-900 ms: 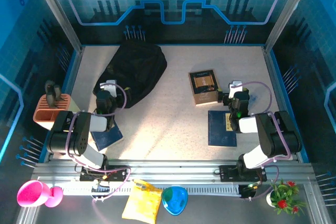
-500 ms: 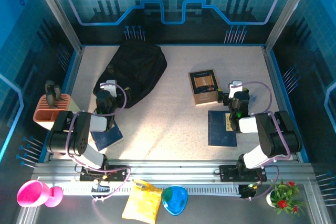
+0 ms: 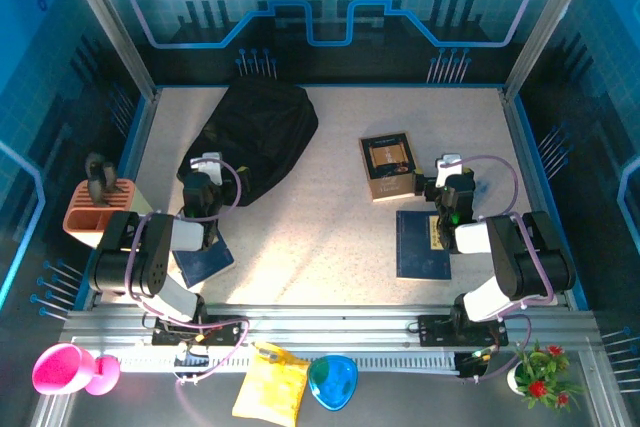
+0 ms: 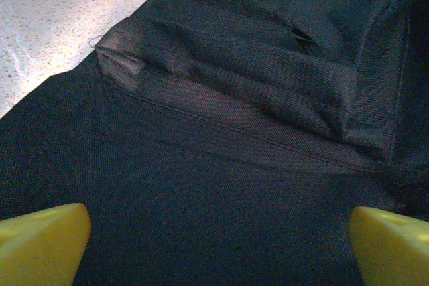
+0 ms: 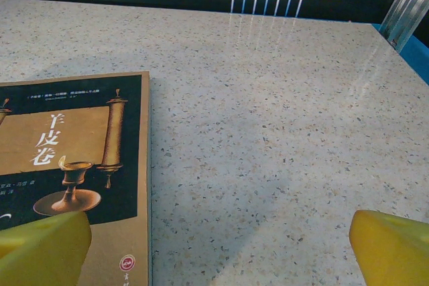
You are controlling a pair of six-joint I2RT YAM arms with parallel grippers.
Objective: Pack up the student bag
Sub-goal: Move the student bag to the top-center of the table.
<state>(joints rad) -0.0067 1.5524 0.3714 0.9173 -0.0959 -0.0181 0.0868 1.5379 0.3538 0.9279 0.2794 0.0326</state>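
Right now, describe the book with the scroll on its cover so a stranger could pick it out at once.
On the speckled table, look at the right half, opposite the black student bag. The book lies flat there, just beyond a plain blue book. Only its dark cover bears a tan scroll and a goblet picture.

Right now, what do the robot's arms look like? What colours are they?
The left arm and right arm are chunky black and pale grey tubes. A thin lilac cable loops off each wrist. The left end effector and right end effector have bright yellow fingertips, and a small green light glows on the right arm.
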